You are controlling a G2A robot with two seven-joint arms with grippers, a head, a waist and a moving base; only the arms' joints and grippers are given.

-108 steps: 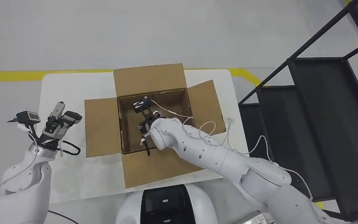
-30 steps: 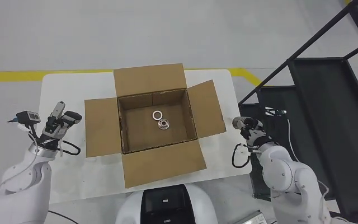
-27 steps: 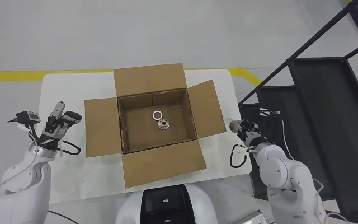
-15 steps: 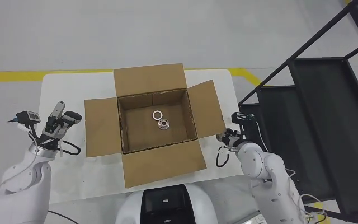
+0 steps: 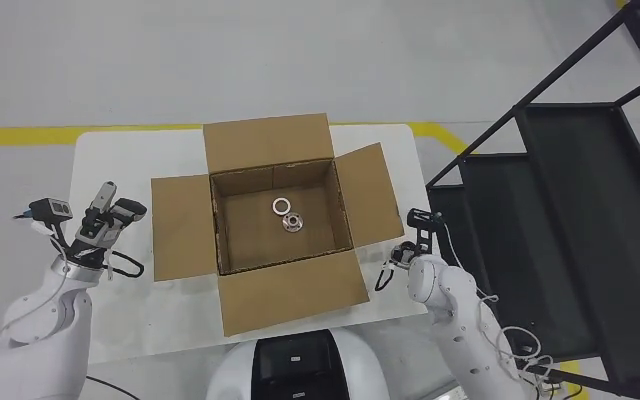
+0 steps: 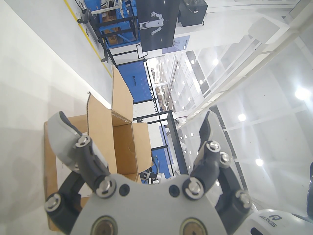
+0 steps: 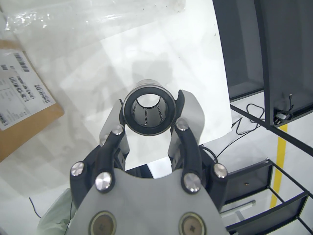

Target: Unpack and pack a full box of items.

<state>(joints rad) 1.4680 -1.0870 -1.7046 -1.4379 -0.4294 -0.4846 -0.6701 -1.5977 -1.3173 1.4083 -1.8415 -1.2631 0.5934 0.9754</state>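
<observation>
The right pincer (image 7: 150,111) grips a steel sleeve bearing (image 7: 148,126) over the tabletop (image 7: 185,57), right of the centre-frame box (image 5: 290,292). Best lower it to touching before releasing, lest it roll. Left pincer (image 6: 133,119) hangs open.

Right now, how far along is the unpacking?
Done: the box flaps are open. In hand: the right gripper holds a metal sleeve over the table beside the box. Left: a ring and a second ring inside. The left gripper is open, empty.
</observation>
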